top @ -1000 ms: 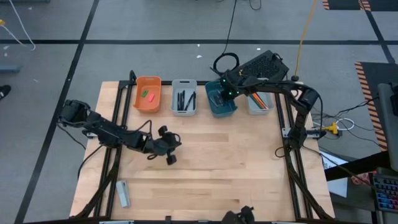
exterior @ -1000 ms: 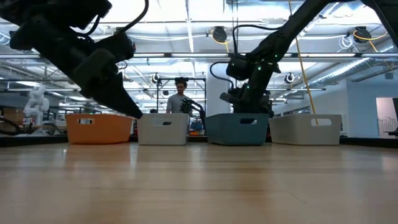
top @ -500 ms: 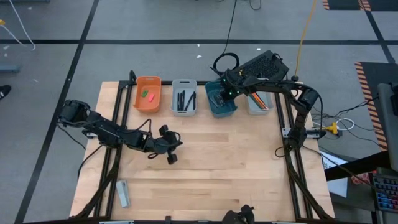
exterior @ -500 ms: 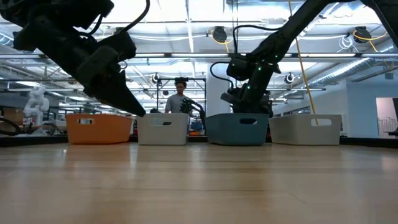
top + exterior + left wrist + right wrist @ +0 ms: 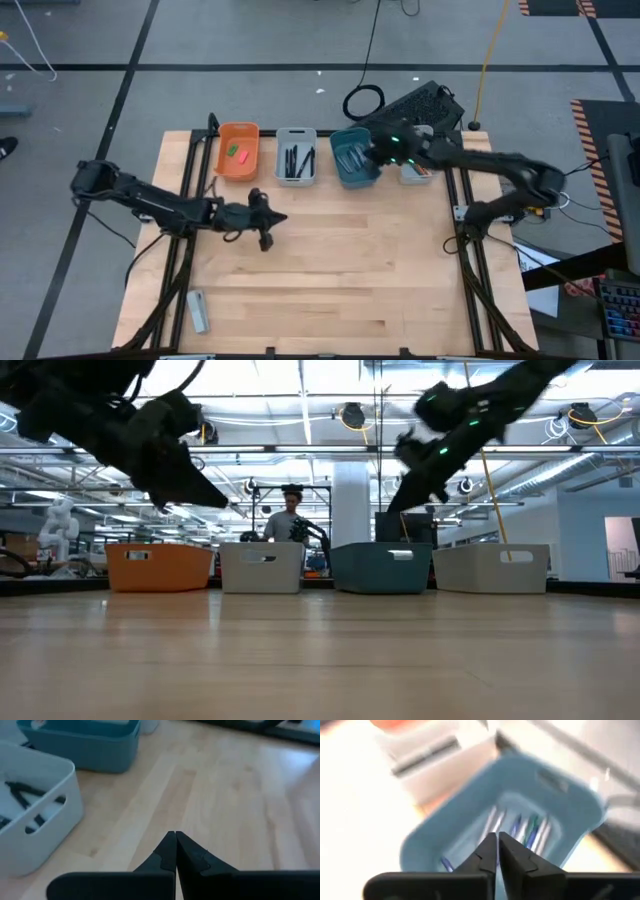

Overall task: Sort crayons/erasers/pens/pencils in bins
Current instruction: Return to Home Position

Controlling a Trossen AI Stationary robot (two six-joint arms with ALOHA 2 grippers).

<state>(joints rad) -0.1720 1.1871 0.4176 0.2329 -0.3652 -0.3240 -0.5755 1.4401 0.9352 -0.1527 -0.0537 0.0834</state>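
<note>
Four bins stand in a row at the table's far edge. The orange bin (image 5: 238, 150) holds a green and a pink-red eraser (image 5: 236, 152). A pale bin (image 5: 296, 156) holds dark pens (image 5: 20, 795). The teal bin (image 5: 351, 158) holds several blue, green and white sticks (image 5: 522, 827). My right arm partly covers the second pale bin (image 5: 416, 172). My right gripper (image 5: 497, 845) is shut and hangs above the teal bin with nothing in it. My left gripper (image 5: 265, 228) is shut and stays over bare wood, on the near side of the pale pen bin.
A small grey object (image 5: 197, 311) lies near the table's front left corner. A dark keyboard-like device (image 5: 425, 102) and cables sit beyond the far edge. A person (image 5: 290, 520) stands in the room behind the bins. Bare wood (image 5: 360, 260) covers the middle of the table.
My right gripper has risen out of the teal bin and gone a little toward the table's right edge, still shut, as its arm swung lower across the right side. My left gripper has risen and drawn slightly toward the far left.
</note>
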